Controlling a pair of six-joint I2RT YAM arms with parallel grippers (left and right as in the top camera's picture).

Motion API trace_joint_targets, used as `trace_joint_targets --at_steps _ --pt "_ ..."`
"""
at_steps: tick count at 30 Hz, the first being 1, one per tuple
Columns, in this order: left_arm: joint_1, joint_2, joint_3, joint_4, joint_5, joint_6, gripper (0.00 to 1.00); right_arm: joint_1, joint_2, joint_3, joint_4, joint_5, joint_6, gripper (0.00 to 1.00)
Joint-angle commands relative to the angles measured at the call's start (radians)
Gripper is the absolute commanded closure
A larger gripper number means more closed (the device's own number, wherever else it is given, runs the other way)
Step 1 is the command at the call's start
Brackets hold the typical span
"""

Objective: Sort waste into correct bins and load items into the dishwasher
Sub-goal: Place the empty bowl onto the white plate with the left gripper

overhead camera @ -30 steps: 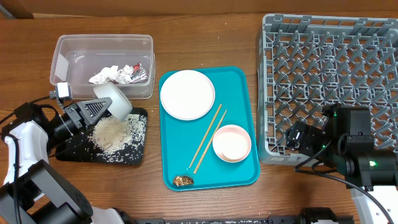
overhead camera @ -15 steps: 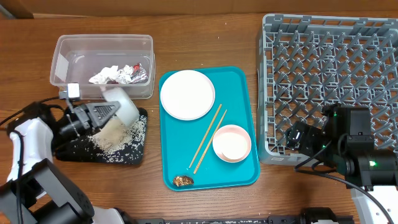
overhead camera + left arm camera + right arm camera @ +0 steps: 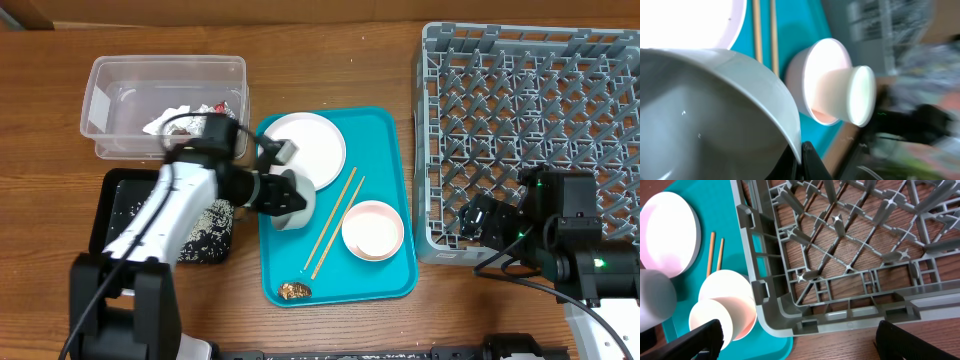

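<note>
My left gripper (image 3: 283, 193) is shut on the rim of the pale grey bowl (image 3: 300, 203) and holds it tilted over the teal tray, just below the white plate (image 3: 310, 145). The left wrist view shows the fingers (image 3: 800, 156) pinching the bowl wall (image 3: 715, 110), with the pink bowl (image 3: 825, 80) beyond. The pink bowl (image 3: 373, 230), two chopsticks (image 3: 335, 225) and a brown scrap (image 3: 294, 290) lie on the tray. Rice (image 3: 205, 215) lies in the black tray (image 3: 125, 195). My right gripper (image 3: 800, 335) is open and empty at the grey dish rack's (image 3: 530, 120) near-left corner.
The clear tub (image 3: 165, 62) at the back left holds the napkin and foil wrappers (image 3: 190, 118). The teal tray (image 3: 385, 130) lies between the black tray and the rack. The right wrist view shows the rack corner (image 3: 770, 315) beside the pink bowl (image 3: 722, 307).
My left arm has swung right from above the black tray to over the teal tray, carrying the grey bowl. The rice stays in the black tray. The right arm has not moved.
</note>
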Motion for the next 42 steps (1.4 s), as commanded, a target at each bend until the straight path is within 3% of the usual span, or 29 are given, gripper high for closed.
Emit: trace_joint_targets --at_steps 1,7,13,17,27,30,36,38,42 --pt "-0.124 -0.015 0.061 0.063 -0.239 -0.148 0.96 0.002 -0.003 0.026 0.007 -0.005 -0.005 0.0" --pt "-0.246 -0.015 0.2 0.107 -0.552 -0.167 0.96 0.002 -0.003 0.026 0.008 -0.005 -0.005 0.0" --pt "-0.253 -0.007 0.232 0.277 -0.673 -0.167 0.96 0.002 -0.003 0.025 0.007 -0.005 -0.005 0.0" --pt "-0.253 0.044 0.232 0.383 -0.696 -0.168 0.96 0.002 -0.003 0.025 0.007 -0.005 -0.005 0.0" --pt "-0.303 0.203 0.232 0.384 -0.693 -0.167 0.96 0.002 -0.003 0.025 0.005 -0.005 -0.005 0.0" --pt "-0.305 0.203 0.232 0.372 -0.693 -0.167 0.67 0.002 -0.003 0.025 0.005 -0.005 -0.005 0.0" --pt "-0.301 0.172 0.261 0.252 -0.693 -0.167 0.43 0.002 -0.003 0.025 0.003 -0.005 -0.005 0.0" --pt "-0.301 0.13 0.303 0.111 -0.692 -0.179 0.32 0.002 -0.003 0.025 0.003 -0.005 -0.005 0.0" --pt "-0.301 0.055 0.326 -0.114 -0.692 -0.226 0.21 0.002 -0.003 0.025 0.004 -0.004 -0.005 0.0"
